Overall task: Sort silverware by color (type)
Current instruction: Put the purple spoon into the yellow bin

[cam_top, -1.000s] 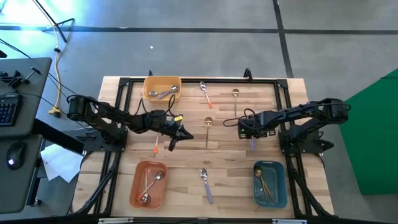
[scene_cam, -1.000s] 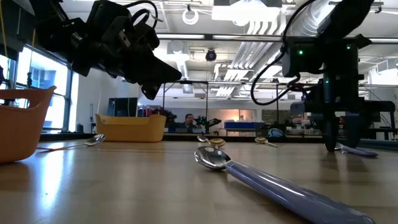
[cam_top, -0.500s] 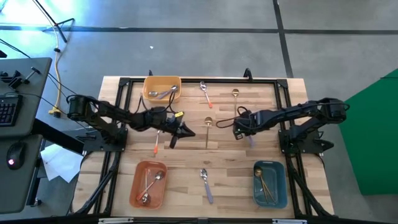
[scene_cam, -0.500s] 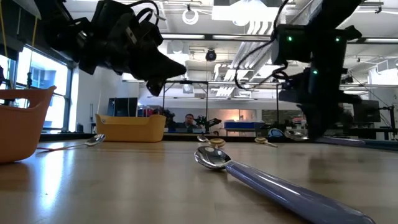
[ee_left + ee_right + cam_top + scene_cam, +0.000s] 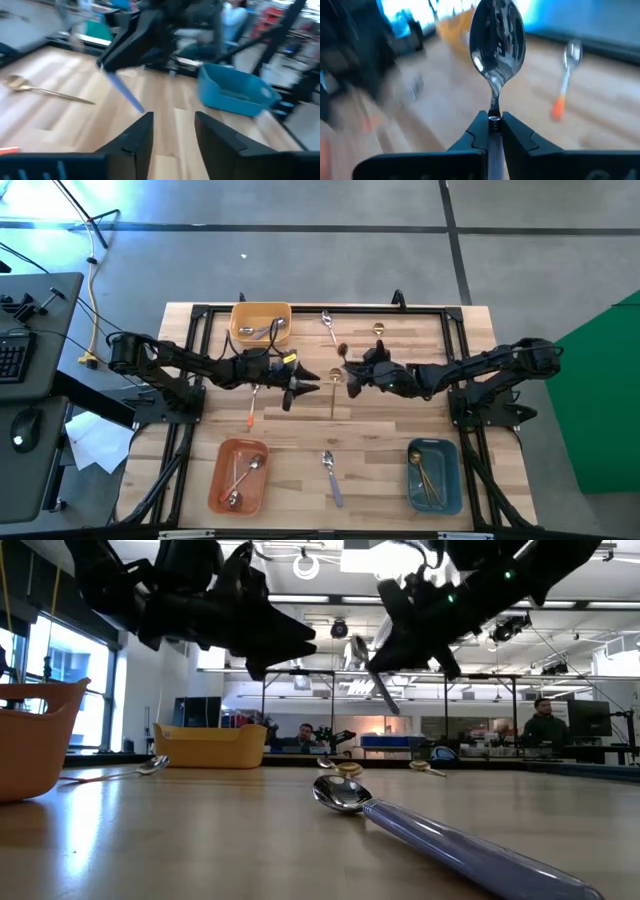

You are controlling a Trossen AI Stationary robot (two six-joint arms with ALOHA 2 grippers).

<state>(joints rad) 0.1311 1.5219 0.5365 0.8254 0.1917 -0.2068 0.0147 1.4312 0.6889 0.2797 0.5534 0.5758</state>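
Mid-air over the middle of the tabletop (image 5: 300,442), the two arms meet nose to nose. The right pincer (image 5: 494,131) is clenched on the neck of a lavender-handled spoon (image 5: 497,32), bowl pointing forward, handle trailing back between the fingers; from the left wrist that handle shows as a pale blue-violet blade slanting down out of the right arm. The left pincer (image 5: 172,131) stands released, fingers parted and aimed at that handle, just short of it. This looks like a handover, the spoon offered across the centre line. Next, the left pincer would need to slide around the free handle and close before the right lets go, and the gap is narrow, so alignment matters. On the tabletop lie an orange-handled spoon (image 5: 250,408) beside the left arm, a gold spoon (image 5: 334,388) between the arms, another lavender spoon (image 5: 331,477) near the front edge and two more at the far edge. The yellow bin (image 5: 261,323), orange bin (image 5: 240,476) and blue bin (image 5: 433,475) each already hold spoons.
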